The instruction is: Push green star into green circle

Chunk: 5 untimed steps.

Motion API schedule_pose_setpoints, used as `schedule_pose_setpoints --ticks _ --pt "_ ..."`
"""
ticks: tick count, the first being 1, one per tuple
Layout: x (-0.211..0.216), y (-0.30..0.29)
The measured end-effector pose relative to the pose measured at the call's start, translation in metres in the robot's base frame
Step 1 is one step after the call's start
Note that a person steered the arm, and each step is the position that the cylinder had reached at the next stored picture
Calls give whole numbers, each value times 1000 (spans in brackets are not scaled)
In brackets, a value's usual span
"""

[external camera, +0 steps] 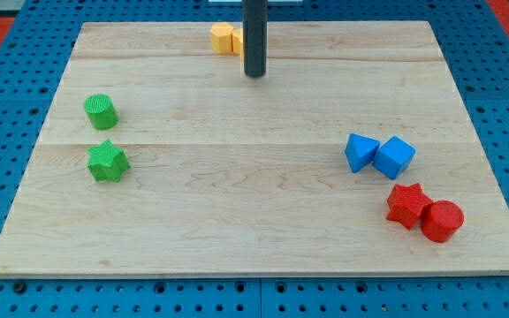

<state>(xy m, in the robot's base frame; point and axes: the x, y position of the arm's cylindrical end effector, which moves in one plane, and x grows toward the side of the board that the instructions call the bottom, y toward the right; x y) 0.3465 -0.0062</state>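
Across the view lies the wooden table (pixel 263 221). My tool is a plain rod with no jaws to open or close; my tip (pixel 254 75) rests at the far middle, just right of a yellow block (pixel 223 38) — well apart from the green pair. At the left, the green star (pixel 108 162) sits just nearer than the green circle (pixel 101 111), not touching. On the right, two blue blocks (pixel 379 155) touch; nearer, a red star (pixel 408 205) touches a red cylinder (pixel 442 221).

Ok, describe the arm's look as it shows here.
Only my rod shows: a straight, smooth, dark grey-to-black cylinder, entering from the view's top, with no visible cables or markings. My tip is a plain blunt end, sitting just right of the yellow blocks, far from the green star and green circle.
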Motion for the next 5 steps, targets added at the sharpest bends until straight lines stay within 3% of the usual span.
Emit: schedule_pose_setpoints --ticks 1,2,3,4,5 --pt "76 -46" --pt "126 -123" --pt "190 -164" --pt "183 -190" --pt "181 -175"
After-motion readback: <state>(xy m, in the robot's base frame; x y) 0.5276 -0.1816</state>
